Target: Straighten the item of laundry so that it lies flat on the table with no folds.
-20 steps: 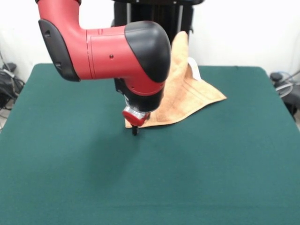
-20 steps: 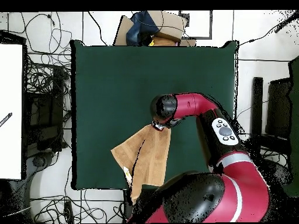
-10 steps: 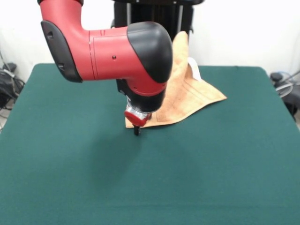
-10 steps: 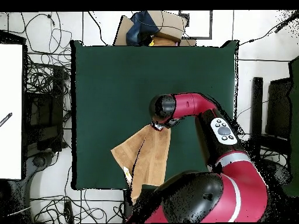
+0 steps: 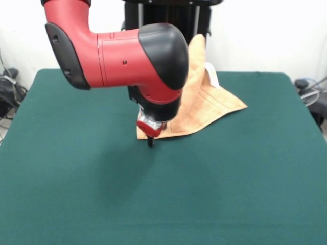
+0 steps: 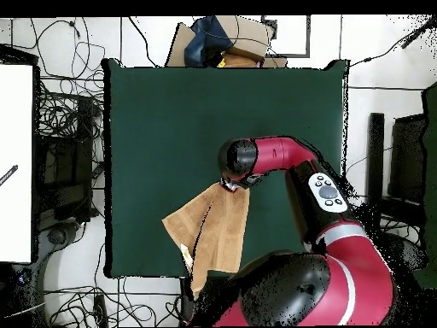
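The light orange-brown towel (image 5: pixel 204 104) lies crumpled at the far side of the dark green table (image 5: pixel 163 194). One part rises against the robot's pedestal, and a white tag (image 5: pixel 213 76) shows. In the overhead view the towel (image 6: pixel 213 231) is folded over itself and hangs past the table's (image 6: pixel 171 120) bottom edge. My gripper (image 5: pixel 149 142) points down at the towel's near left edge, low over the cloth, and shows as a single dark narrow tip, though open. I cannot tell whether it holds the towel's edge. In the overhead view the gripper (image 6: pixel 230 184) sits at the towel's upper corner.
The red and black arm (image 5: pixel 127 56) hides the towel's left part in the front view. Cables and boxes (image 6: pixel 226 38) lie on the floor around the table. A white surface (image 6: pixel 15 162) stands at the left.
The arm has shifted slightly to the right in the front view. The towel has not visibly moved.
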